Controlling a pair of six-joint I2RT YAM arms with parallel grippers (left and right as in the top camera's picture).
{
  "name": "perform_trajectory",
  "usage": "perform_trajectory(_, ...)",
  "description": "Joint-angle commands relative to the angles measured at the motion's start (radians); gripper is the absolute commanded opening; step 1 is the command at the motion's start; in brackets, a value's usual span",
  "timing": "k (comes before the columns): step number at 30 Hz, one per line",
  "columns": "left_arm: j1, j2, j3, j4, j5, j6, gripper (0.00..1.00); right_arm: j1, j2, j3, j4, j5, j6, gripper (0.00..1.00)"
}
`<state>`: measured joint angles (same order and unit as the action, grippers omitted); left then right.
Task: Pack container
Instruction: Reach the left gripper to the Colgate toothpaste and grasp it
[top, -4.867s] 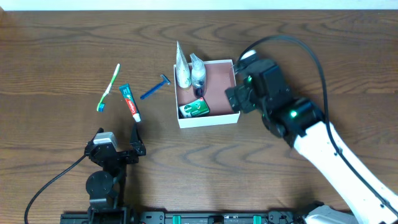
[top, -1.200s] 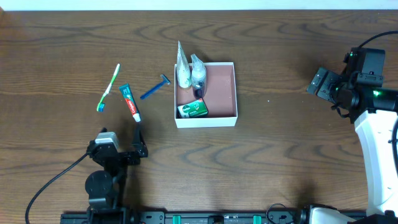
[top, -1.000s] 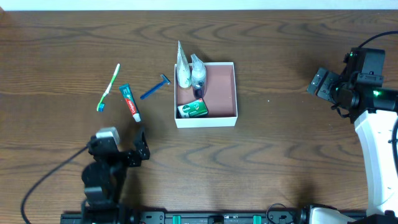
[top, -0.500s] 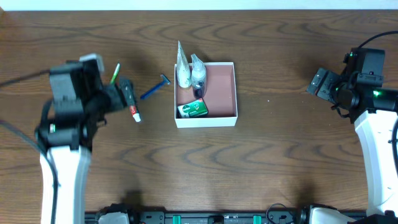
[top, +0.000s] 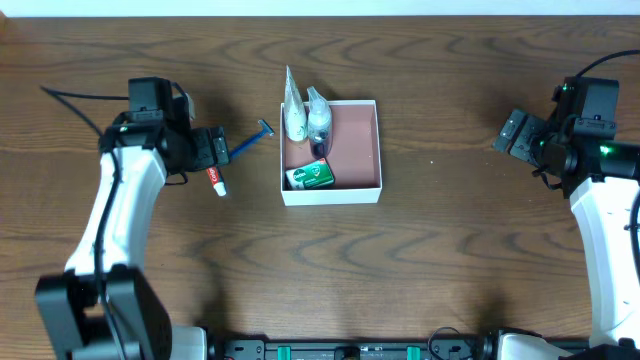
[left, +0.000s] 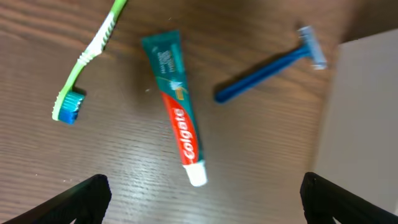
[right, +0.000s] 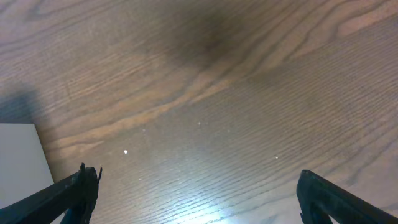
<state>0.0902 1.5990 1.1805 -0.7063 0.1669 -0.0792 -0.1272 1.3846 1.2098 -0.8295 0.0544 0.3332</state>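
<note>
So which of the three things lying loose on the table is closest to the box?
The blue razor. Its head lies just off the box's left wall, while the toothpaste and the green toothbrush lie farther away.

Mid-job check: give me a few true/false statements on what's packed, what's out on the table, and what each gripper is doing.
1. The toothpaste lies on the table, outside the container. True.
2. The razor is inside the container. False: it lies on the table beside the container's outer wall.
3. The left gripper is open above the toothpaste and holds nothing. True.
4. The right gripper is shut on the green box. False: it is open over bare table, well away from the container, and the green box lies inside the container.
</note>
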Motion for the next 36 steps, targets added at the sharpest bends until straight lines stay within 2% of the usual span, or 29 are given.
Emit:
perform_trajectory(1, 0.005, 0.069, 0.012, 0.009, -0.078, -0.035, 1.00, -0.003, -0.002, 0.006, -0.001, 0.001, 0.010, 0.99)
perform_trajectory(5, 0.005, 0.142, 0.012, 0.033, -0.078, -0.116, 0.88, -0.003, -0.002, 0.006, -0.001, 0.001, 0.010, 0.99)
perform_trajectory(8, 0.005, 0.186, 0.012, 0.042, -0.079, -0.159, 0.83, -0.003, -0.002, 0.006, -0.001, 0.001, 0.010, 0.99)
perform_trajectory(16, 0.005, 0.272, 0.012, 0.078, -0.079, -0.169, 0.80, -0.003, -0.002, 0.006, -0.001, 0.001, 0.010, 0.99)
perform_trajectory(19, 0.005, 0.295, 0.011, 0.097, -0.079, -0.170, 0.75, -0.003, -0.002, 0.006, -0.001, 0.001, 0.010, 0.99)
perform_trajectory(26, 0.005, 0.341, 0.012, 0.114, -0.079, -0.170, 0.52, -0.003, -0.002, 0.006, -0.001, 0.001, 0.010, 0.99)
perform_trajectory(30, 0.005, 0.353, 0.011, 0.119, -0.079, -0.170, 0.43, -0.003, -0.002, 0.006, -0.001, 0.001, 0.010, 0.99)
perform_trajectory(33, 0.005, 0.354, 0.011, 0.121, -0.079, -0.170, 0.24, -0.003, -0.002, 0.006, -0.001, 0.001, 0.010, 0.99)
perform_trajectory(34, 0.005, 0.354, 0.011, 0.122, -0.079, -0.170, 0.21, -0.003, -0.002, 0.006, -0.001, 0.001, 0.010, 0.99)
perform_trajectory(36, 0.005, 0.353, 0.011, 0.121, -0.079, -0.170, 0.19, -0.003, -0.002, 0.006, -0.001, 0.001, 0.010, 0.99)
